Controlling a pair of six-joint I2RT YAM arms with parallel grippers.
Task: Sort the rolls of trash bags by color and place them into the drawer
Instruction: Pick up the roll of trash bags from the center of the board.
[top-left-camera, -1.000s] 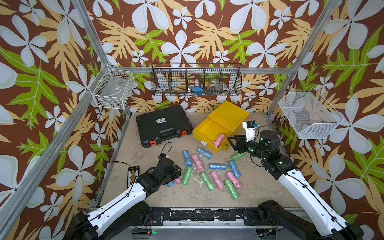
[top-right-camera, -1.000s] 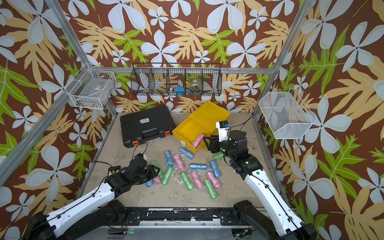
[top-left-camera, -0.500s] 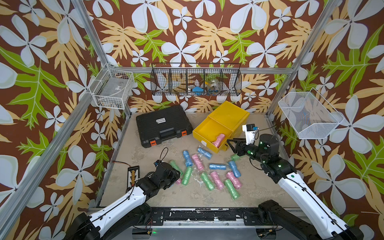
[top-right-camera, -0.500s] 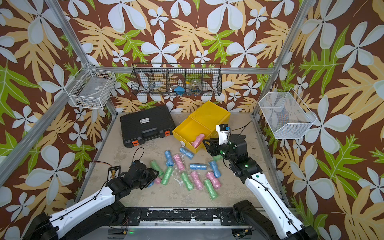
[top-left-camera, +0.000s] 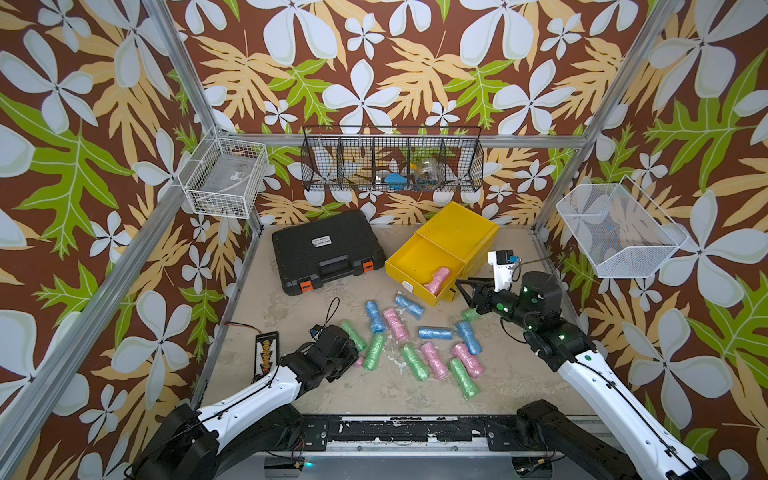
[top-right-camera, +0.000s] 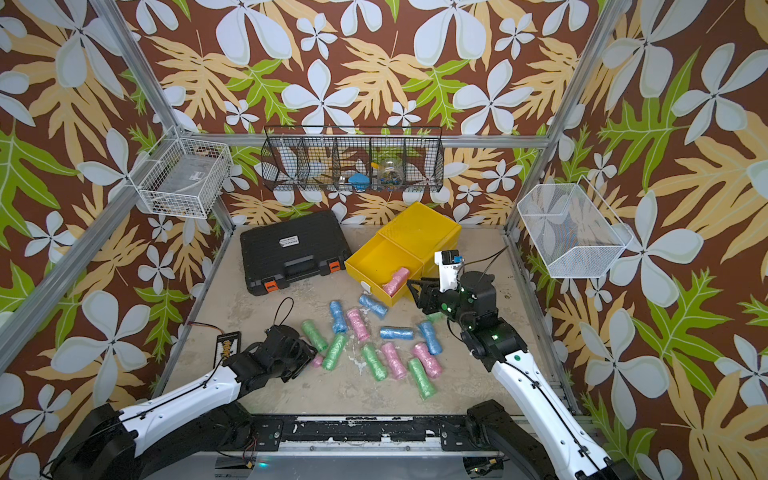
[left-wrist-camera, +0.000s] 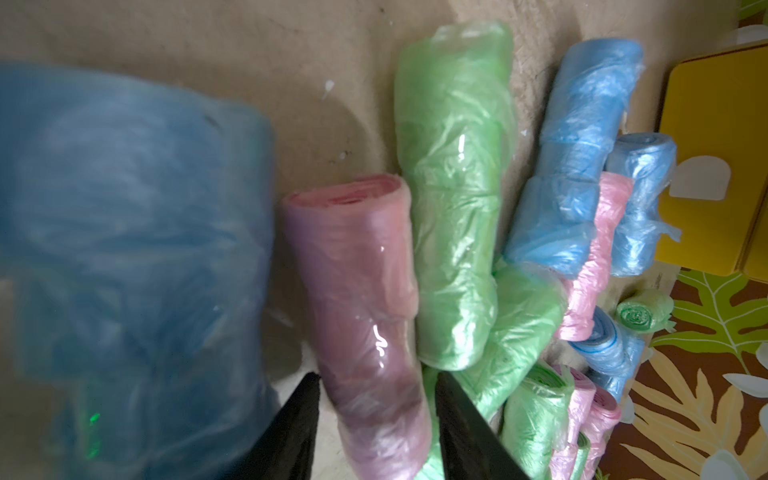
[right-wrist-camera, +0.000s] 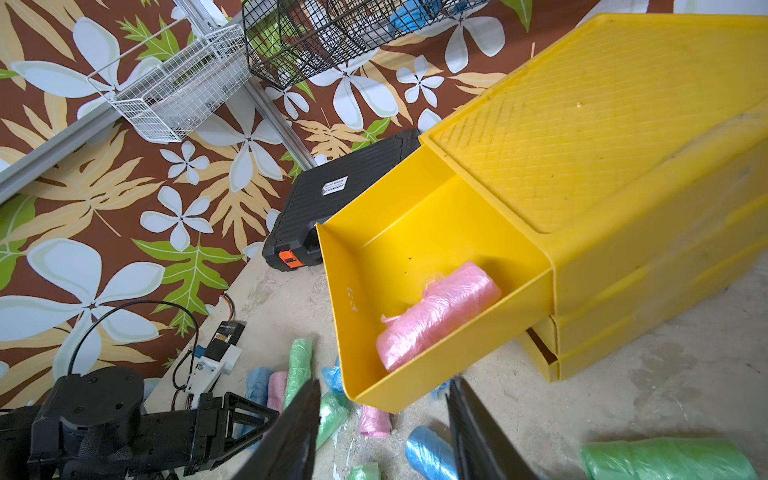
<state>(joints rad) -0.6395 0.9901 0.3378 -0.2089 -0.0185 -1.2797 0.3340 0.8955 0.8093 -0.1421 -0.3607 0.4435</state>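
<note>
- Pink first: the near pink roll (left-wrist-camera: 365, 291) lies flat at the near left of the table (top-left-camera: 316, 316), its end between the two black fingers of the left gripper (left-wrist-camera: 376, 377).
- Its long axis runs straight out from that gripper, parallel to a green roll (left-wrist-camera: 453, 187) pressed along one side; a blurred blue roll (left-wrist-camera: 124, 228) lies just beside the other.
- The fingers sit close on both flanks, yet a sliver of floor shows by one, so I cannot tell whether the roll is squeezed.
- The yellow drawer (top-left-camera: 399, 259) stands pulled out toward the near left from its yellow cabinet (top-left-camera: 461, 224) at the far right.
- Inside is a second pink roll (top-left-camera: 437, 280), lying along the drawer's right side wall with its axis running near-left to far-right, one end by the front corner.
- The right gripper (top-left-camera: 462, 293) hangs just right of the drawer's front corner, pointing left, jaws spread and holding nothing.
- Between the arms, green, blue and pink rolls lie flat and scattered, most angled near to far; one blue roll (top-left-camera: 434, 332) lies left to right, and a small green roll (top-left-camera: 469, 315) sits just near of the right gripper.
- On the far wall, a black wire basket (top-left-camera: 324, 166) holds a clear jar (top-left-camera: 428, 168) and a blue object (top-left-camera: 395, 179).
- A closed black case (top-left-camera: 324, 249) lies far left.
</note>
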